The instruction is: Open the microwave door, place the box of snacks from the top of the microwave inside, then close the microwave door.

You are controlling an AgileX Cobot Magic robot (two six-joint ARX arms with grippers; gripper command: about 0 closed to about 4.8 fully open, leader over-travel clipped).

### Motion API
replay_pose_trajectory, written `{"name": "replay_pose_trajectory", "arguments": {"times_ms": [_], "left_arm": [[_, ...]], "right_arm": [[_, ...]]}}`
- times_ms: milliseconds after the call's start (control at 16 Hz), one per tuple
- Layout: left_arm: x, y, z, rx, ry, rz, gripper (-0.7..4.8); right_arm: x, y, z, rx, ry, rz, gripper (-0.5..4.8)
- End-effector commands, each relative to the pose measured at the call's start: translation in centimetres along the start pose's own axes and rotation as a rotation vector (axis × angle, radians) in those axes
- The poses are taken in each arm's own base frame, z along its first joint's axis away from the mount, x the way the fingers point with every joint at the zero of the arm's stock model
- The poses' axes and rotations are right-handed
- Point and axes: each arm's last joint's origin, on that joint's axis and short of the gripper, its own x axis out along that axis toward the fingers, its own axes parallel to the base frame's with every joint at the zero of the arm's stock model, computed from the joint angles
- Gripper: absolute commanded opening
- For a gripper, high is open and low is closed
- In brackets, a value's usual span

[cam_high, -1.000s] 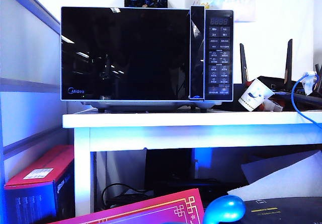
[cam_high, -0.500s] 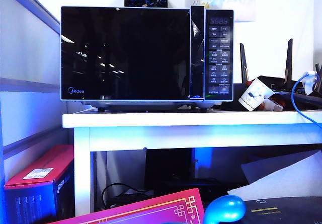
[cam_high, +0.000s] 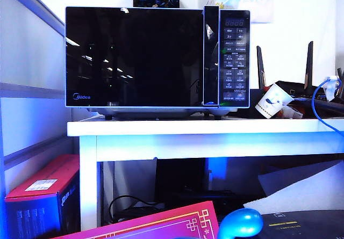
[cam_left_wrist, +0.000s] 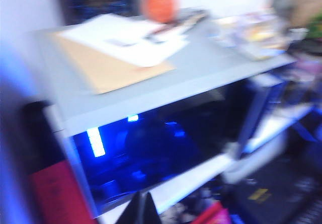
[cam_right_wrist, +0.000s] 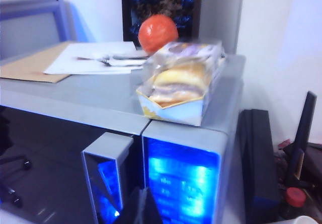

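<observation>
Presently, the right end effector (cam_right_wrist: pixel 142 206) shows only as dark fingertips pressed together, empty, hovering in front of the microwave (cam_high: pixel 157 58) near the seam between the vertical door handle (cam_right_wrist: pixel 108 176) and the lit button panel (cam_right_wrist: pixel 182 189). The left end effector (cam_left_wrist: pixel 141 209) likewise shows as two dark tips brought together with nothing between them, above and in front of the microwave door (cam_left_wrist: pixel 161 146); that view is heavily blurred.

The box of snacks (cam_right_wrist: pixel 181 82) rests on the microwave's top at its right front corner, above the button panel. At its 10 o'clock sits an orange ball (cam_right_wrist: pixel 158 32), with white papers (cam_right_wrist: pixel 95 58) and a brown sheet (cam_right_wrist: pixel 30 65) further left; a dark carton (cam_right_wrist: pixel 161 7) stands behind.

In the exterior view the microwave door (cam_high: pixel 134 56) is closed. The microwave stands on a white counter (cam_high: pixel 204 129). At its 3 o'clock lie a white paper cup (cam_high: pixel 270 101), a black router (cam_high: pixel 301 88) and a blue cable (cam_high: pixel 322 115). Beneath the counter, a red box (cam_high: pixel 43 196) sits at 8 o'clock.

Compared with one second earlier, the exterior view is unchanged: door shut, box still on top.
</observation>
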Motion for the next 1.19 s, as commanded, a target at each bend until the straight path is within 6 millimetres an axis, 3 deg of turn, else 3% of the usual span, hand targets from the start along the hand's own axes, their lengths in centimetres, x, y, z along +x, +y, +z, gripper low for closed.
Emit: {"name": "replay_pose_trajectory", "arguments": {"times_ms": [62,250,625,812,1125,1187], "left_arm": [[-0.2,0.1,0.2,0.038,-0.001,0.11,-0.06],[-0.2,0.1,0.2,0.036,-0.001,0.109,-0.06],[-0.1,-0.3,0.5,0.048,-0.028,0.053,-0.06],[0.0,-0.6,0.8,0.063,-0.052,0.04,-0.06],[0.0,-0.6,0.8,0.064,-0.055,0.041,-0.06],[0.0,-0.6,0.8,0.064,-0.055,0.041,-0.06]], "right_arm": [[2.4,2.4,-1.0,-0.004,-0.036,0.004,-0.01],[4.6,5.2,-2.8,0.047,-0.031,0.073,-0.01],[6.4,10.4,-5.1,0.094,-0.067,-0.271,-0.01],[7.9,11.4,-6.9,0.082,-0.078,-0.289,-0.01],[9.1,11.3,-9.0,0.069,-0.038,-0.352,0.01],[9.2,11.4,-9.4,0.066,-0.03,-0.352,0.56]]}}
